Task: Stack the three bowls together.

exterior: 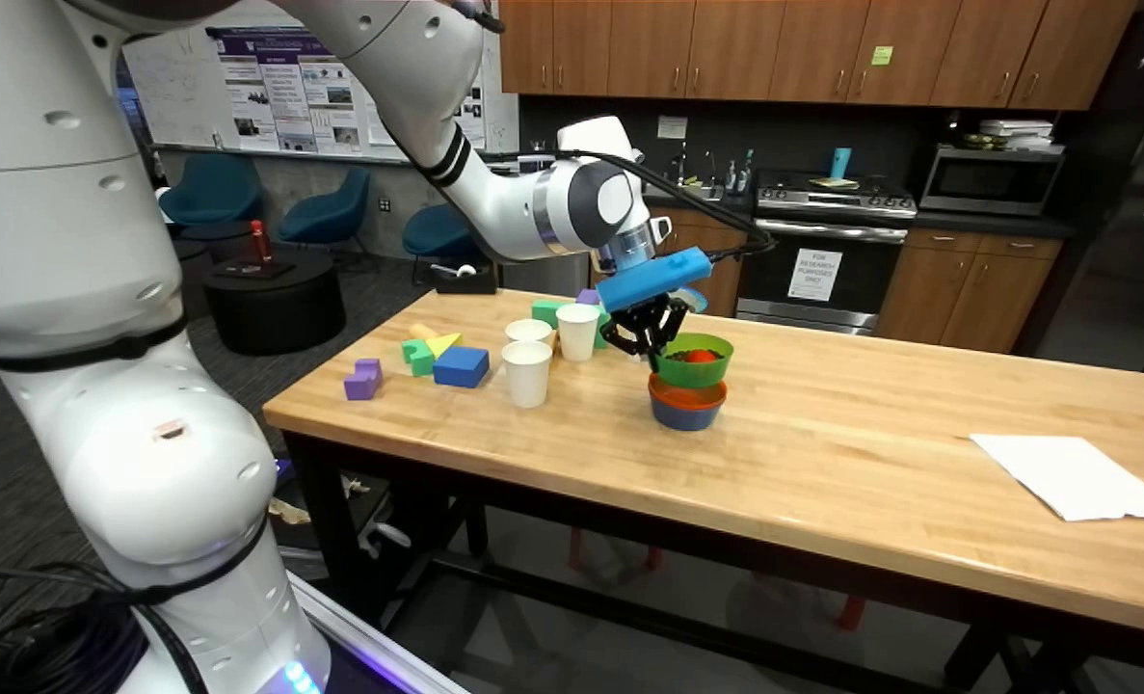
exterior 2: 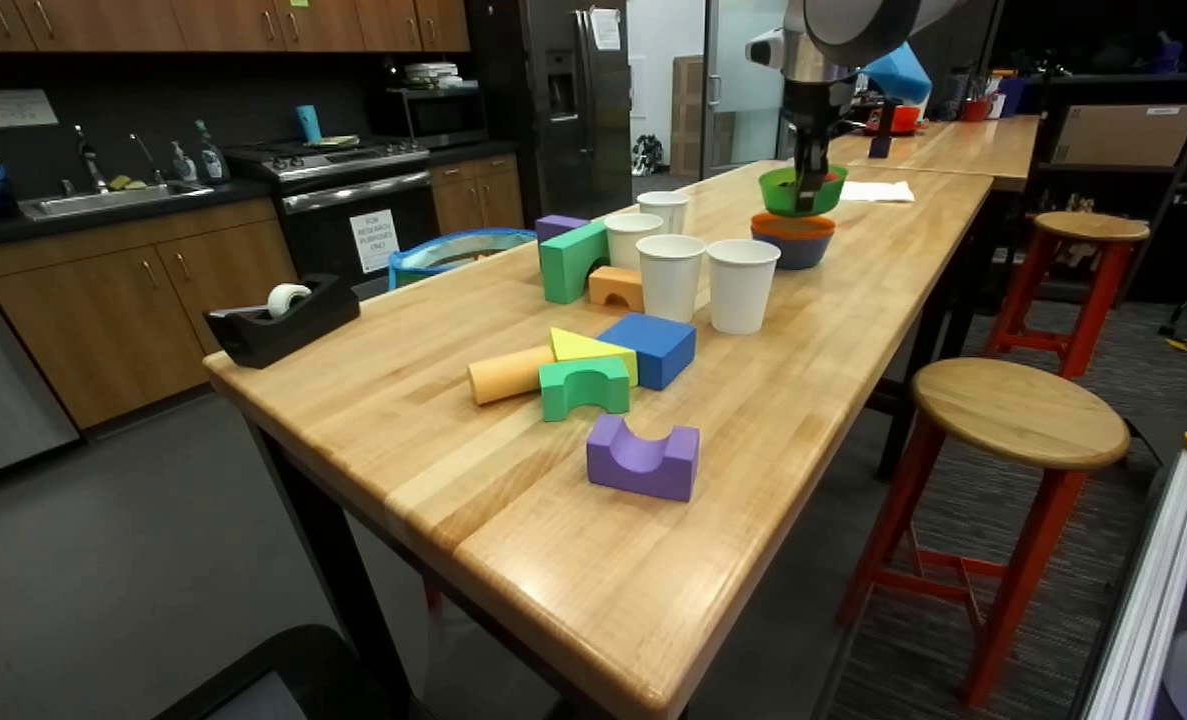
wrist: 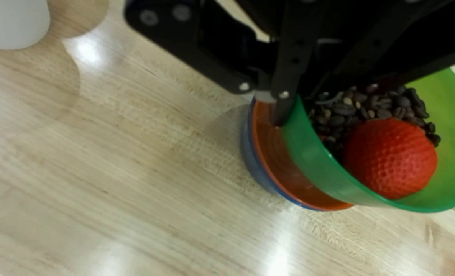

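Held the green bowl [exterior: 697,374] by its rim, pinched in the gripper [wrist: 295,109], with a red dimpled piece [wrist: 390,157] and dark beans [wrist: 340,111] aboard! Hung it over the orange bowl [exterior: 687,397] and had that one, with the blue bowl [exterior: 684,416] snug around it, just below the gripper. Touching the orange or clear? Couldn't tell! Had white cups [exterior: 528,376] near the gripper too.

You are in a research lab fitted with a kitchen: in both exterior views the sign [exterior: 815,275] on the oven [exterior: 870,265] reads "For research purposes only." You can tell the kitchen by its sink [exterior 2: 113,205], microwave [exterior: 991,183], refrigerator [exterior 2: 568,130] and wooden cabinets [exterior: 774,48], and the lab by a whiteboard [exterior: 172,96] and a printed poster [exterior: 284,96] in the background.
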{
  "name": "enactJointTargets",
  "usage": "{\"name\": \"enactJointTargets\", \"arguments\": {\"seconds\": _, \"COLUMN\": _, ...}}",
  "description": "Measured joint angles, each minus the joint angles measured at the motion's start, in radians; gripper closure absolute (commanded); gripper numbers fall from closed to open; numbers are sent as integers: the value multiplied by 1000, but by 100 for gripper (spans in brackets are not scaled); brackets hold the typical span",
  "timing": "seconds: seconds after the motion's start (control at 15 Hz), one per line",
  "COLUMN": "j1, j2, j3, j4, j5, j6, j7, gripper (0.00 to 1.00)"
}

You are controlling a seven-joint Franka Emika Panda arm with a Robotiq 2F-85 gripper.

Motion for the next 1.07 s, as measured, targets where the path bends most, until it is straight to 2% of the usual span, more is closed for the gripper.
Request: {"name": "enactJointTargets", "arguments": {"seconds": 1.07, "j1": 11, "j2": 0, "j3": 0, "j4": -3, "j5": 139, "j6": 2, "j7": -124, "gripper": 99}}
